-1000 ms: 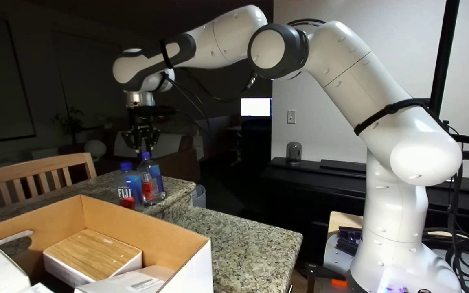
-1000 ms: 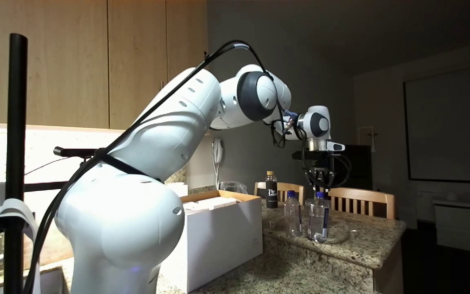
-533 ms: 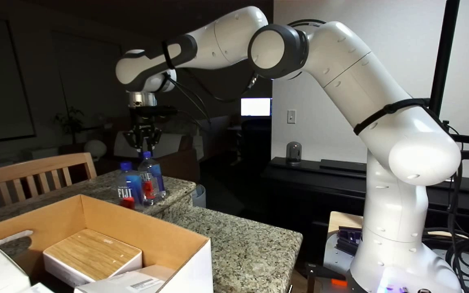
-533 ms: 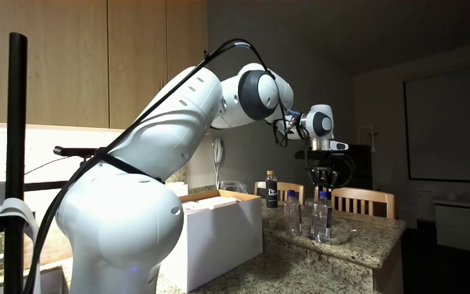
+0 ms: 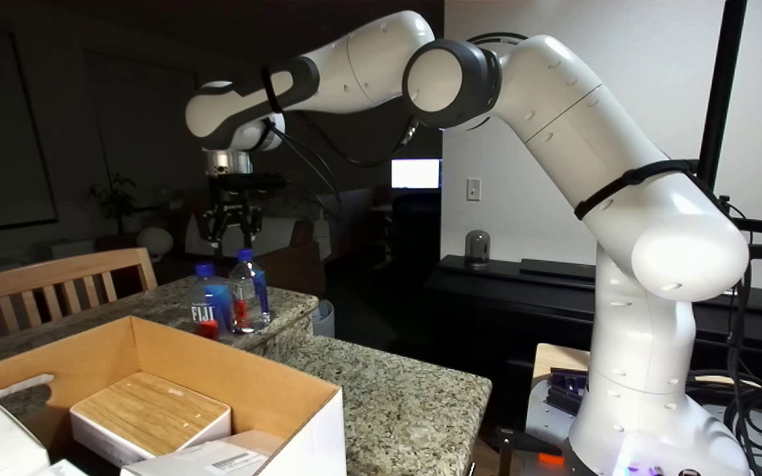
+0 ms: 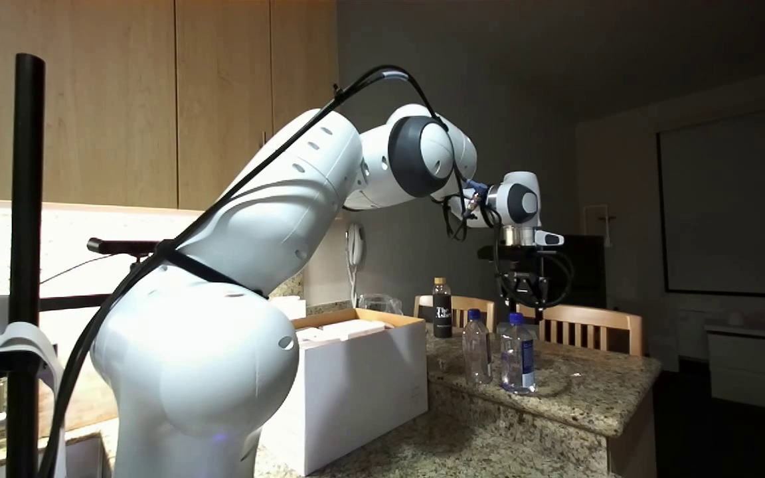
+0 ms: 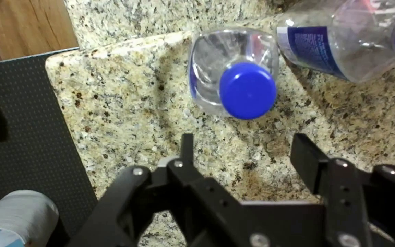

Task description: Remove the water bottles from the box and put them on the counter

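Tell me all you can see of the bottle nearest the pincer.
The bottle looks like clear plastic, squarish, with a round blue cap on, a blue label and a red patch. It stands upright on the counter, near an edge and close beside the other bottle. The open pincer is close to the cap, but not touching it.

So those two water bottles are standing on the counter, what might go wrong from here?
The open tool hangs close to the nearer water bottle; a sideways move might tip it.
That bottle stands near the edge of the raised counter, so it could topple onto the lower counter.
The second bottle stands close beside it, so one falling could knock over the other.
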Robot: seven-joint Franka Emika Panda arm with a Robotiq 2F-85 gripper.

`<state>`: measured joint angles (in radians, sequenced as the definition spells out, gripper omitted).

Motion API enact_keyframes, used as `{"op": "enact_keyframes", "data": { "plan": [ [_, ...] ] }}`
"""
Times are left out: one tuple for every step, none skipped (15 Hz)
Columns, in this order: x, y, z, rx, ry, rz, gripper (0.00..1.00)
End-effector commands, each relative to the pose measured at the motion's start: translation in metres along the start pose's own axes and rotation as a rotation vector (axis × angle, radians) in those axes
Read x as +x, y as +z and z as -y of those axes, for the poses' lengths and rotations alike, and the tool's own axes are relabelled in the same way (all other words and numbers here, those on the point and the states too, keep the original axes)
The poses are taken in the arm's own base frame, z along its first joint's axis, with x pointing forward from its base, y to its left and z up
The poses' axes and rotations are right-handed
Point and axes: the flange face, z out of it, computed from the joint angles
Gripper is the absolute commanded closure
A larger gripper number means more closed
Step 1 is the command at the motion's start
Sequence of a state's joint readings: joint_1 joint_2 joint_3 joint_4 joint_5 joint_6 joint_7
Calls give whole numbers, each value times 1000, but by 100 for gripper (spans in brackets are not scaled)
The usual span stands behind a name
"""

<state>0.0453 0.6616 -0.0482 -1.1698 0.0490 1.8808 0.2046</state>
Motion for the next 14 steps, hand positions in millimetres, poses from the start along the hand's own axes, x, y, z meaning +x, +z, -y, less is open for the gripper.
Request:
{"op": "enact_keyframes", "data": {
  "plan": [
    [0,-18,3,1,22,-13,0],
    [-2,-28,6,-6,25,-29,0],
    [-3,-40,9,-14,31,-49,0],
    [-6,-53,13,-17,37,-64,0],
    [-12,-67,16,-19,41,-80,0],
    [-16,-77,20,-19,44,-90,0],
    [-23,-93,23,-21,51,-80,0],
    [-29,-103,27,-21,53,-77,0],
    [-36,-114,32,-19,46,-50,0],
    [-45,-122,37,-22,44,-35,0],
    [-54,-128,43,-27,38,-13,0],
    [-59,-135,46,-28,34,-1,0],
    [-67,-140,50,-36,40,13,0],
    [-72,-142,54,-40,40,22,0]
  ]
}}
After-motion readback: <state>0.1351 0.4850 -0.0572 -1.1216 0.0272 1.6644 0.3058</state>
